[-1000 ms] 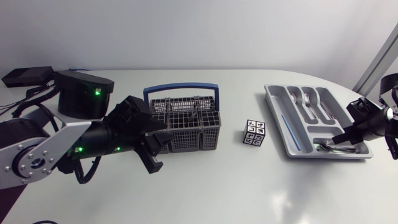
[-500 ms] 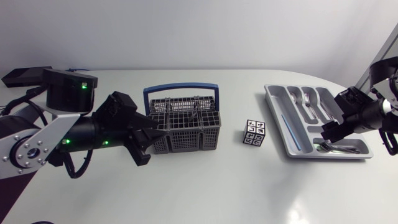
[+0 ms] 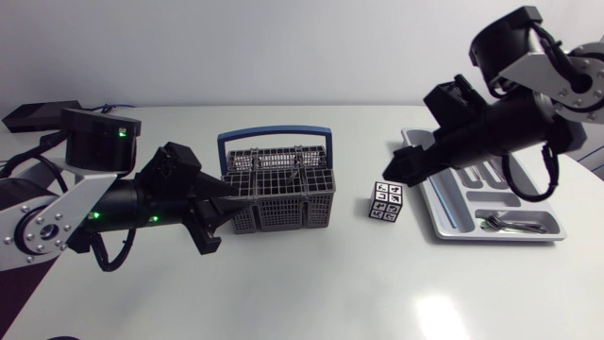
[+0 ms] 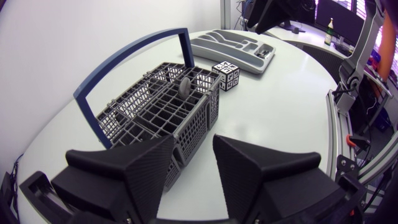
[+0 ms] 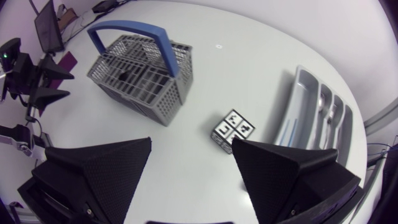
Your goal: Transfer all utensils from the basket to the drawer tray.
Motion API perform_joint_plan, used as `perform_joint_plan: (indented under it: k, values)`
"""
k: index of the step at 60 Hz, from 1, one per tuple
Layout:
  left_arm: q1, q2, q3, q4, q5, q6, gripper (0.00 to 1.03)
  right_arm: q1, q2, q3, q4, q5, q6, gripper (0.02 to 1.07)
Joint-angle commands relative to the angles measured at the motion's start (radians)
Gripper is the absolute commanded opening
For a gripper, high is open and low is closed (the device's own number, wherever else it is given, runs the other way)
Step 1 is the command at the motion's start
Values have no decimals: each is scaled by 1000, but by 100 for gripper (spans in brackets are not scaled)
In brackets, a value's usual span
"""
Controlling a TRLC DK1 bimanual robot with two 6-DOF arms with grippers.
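Two grippers of mine, the left partly open, the right spread wide, both empty. My left gripper [image 3: 226, 215] sits just beside the near left corner of the basket [image 3: 283, 212], where a grey utensil [image 4: 185, 85] stands inside. My right gripper [image 3: 406, 170] hangs by the left edge of the drawer tray [image 3: 439, 200], near the marker cube [image 3: 387, 201]. Cutlery [image 3: 514, 224] lies in the tray.

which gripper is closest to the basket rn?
The left gripper, right at the basket's side wall; the right gripper hangs open past the marker cube, by the drawer tray.
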Motion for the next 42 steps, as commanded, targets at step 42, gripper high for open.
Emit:
perform_joint_plan:
  k: [42]
  values:
    - [33, 26, -34, 13, 30, 41, 46, 242, 262, 152, 183, 64, 615, 90]
